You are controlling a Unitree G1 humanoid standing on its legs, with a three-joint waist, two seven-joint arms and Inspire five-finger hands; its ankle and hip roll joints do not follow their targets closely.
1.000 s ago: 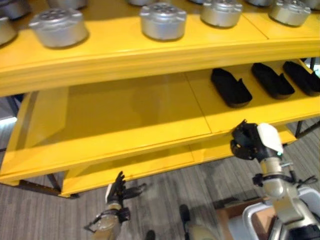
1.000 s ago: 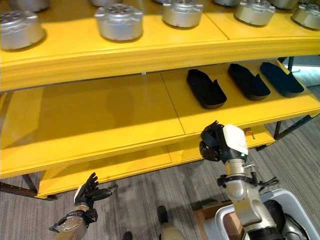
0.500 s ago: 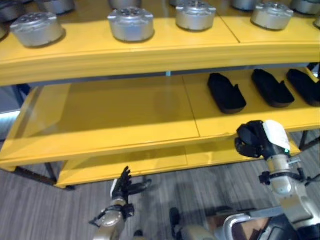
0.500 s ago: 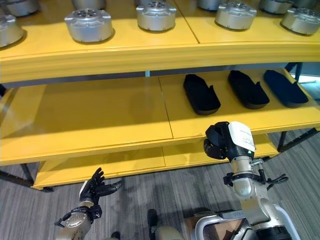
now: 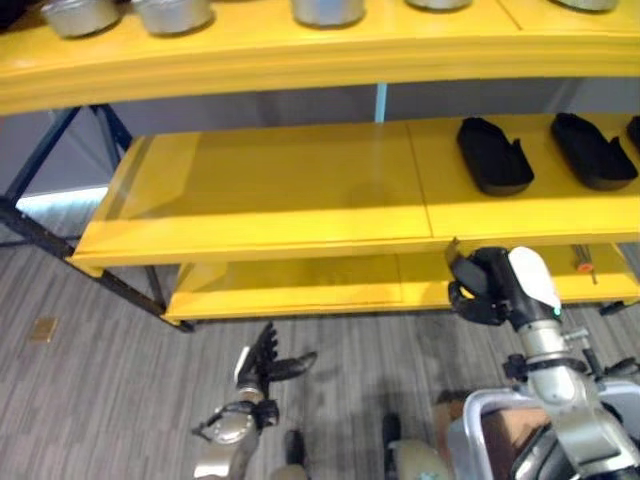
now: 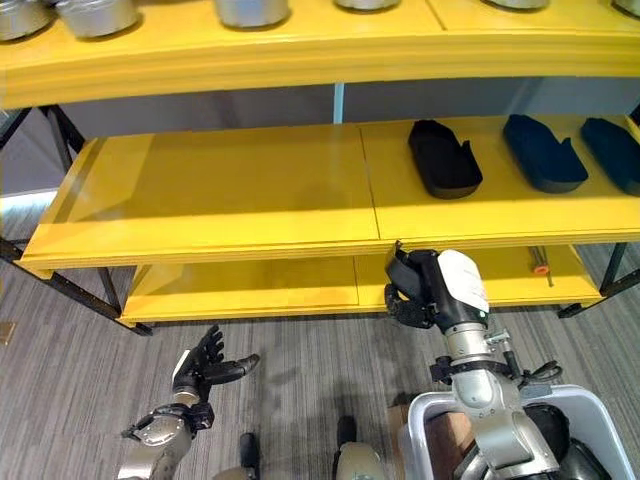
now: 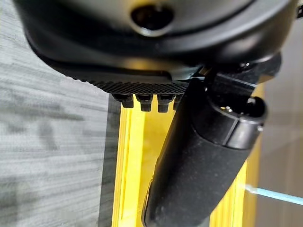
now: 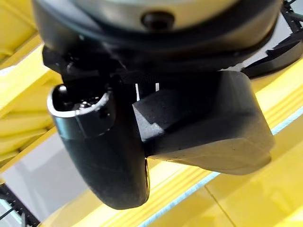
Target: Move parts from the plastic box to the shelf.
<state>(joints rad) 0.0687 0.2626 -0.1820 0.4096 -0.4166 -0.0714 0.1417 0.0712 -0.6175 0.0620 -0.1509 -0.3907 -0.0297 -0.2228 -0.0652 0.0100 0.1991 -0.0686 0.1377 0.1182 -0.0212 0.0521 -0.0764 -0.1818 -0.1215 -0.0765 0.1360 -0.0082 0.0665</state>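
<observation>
While held up: right hand (image 6: pixel 425 290) grips a black part (image 8: pixel 203 125) at the yellow shelf's (image 5: pixel 270 190) front edge.
Left hand (image 6: pixel 205 365): fingers spread, empty, low over the floor.

My two silver-grey arms end in dark hands: the right hand (image 6: pixel 425 292) wears a white cover; the left hand (image 6: pixel 205 362) is black with a white strip along its back.

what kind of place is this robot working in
Probably a factory or warehouse parts area. A long yellow shelf carries rows of black parts with silver metal parts on the level above, and the right hand holds a black part before it.
</observation>
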